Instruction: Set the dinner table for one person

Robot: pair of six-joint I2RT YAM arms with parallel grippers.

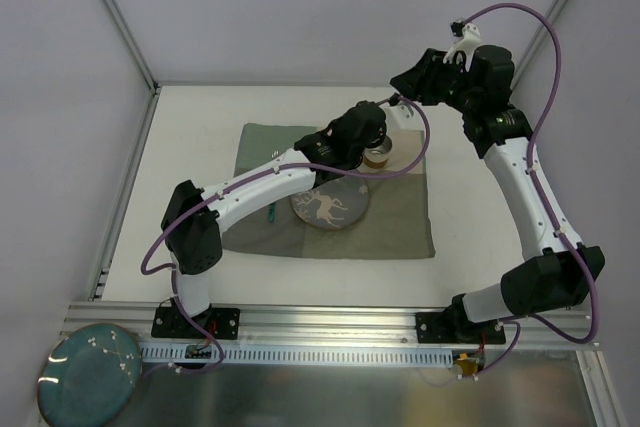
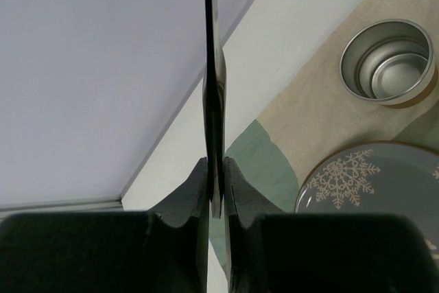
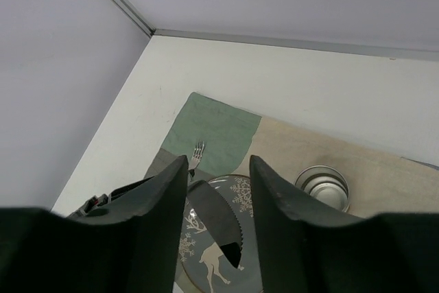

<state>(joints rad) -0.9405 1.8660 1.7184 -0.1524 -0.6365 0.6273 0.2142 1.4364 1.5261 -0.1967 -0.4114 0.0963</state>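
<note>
The left tool (image 2: 216, 169) is clamped on a thin dark table knife (image 2: 212, 66). The knife stands on its edge between the fingers, and its long axis runs straight out from them. In the right wrist view the blade hangs above the round grey plate with a pale reindeer (image 1: 345, 217). We judge that it is carried this way so that the right tool can take it and lay it beside the plate, opposite the small metal fork (image 3: 197, 150) at the plate's left.

The right tool (image 3: 218, 162) stands high, just beyond the plate. Its fingers are apart with the knife between them, probably to take it over.

A round metal cup (image 1: 379, 156) sits just beyond the plate. Both rest on the green-and-beige patchwork cloth mat (image 1: 400, 222).

The large matte-white tabletop (image 1: 190, 137) lies under the mat and spreads around the plate on all sides, out to the aluminium frame bars. As far as we can judge, its long axis goes left to right, parallel to the row of arm bases.
</note>
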